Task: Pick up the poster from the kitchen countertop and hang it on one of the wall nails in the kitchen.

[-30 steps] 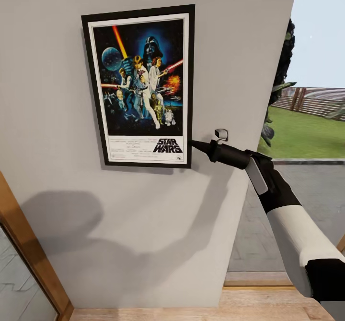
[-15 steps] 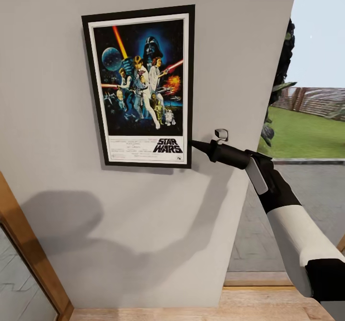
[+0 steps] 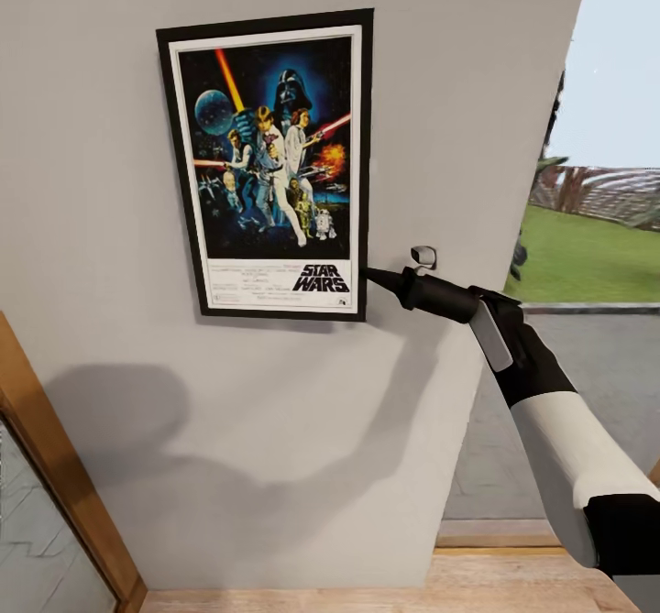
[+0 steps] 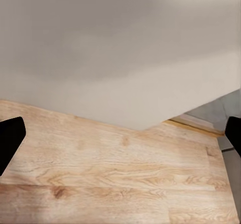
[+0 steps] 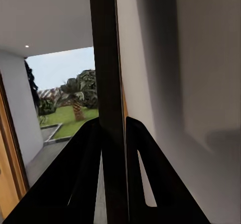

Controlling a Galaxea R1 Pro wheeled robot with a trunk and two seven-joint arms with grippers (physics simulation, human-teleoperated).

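Observation:
The Star Wars poster [image 3: 270,164] stands upright, in front of the pale grey wall [image 3: 275,448], black frame and white border in full view. My right gripper [image 3: 371,274] reaches in from the right and is shut on the poster's right edge near its lower corner. In the right wrist view the dark frame edge [image 5: 106,73] runs between the two black fingers [image 5: 83,179]. My left gripper [image 4: 120,138] hangs low over the floor, open, with its tips far apart and nothing between them. The wall nail is hidden and the kitchen countertop is out of view.
The wall ends just right of the poster at an opening onto paving and a green lawn [image 3: 587,256]. A wooden door frame [image 3: 55,466] slants up at the lower left. Light wood floor [image 3: 385,585] runs along the wall's foot.
The view has shifted a little: the wall's right edge and the garden have slid right. The poster and my right arm keep the same place in the picture, still gripped.

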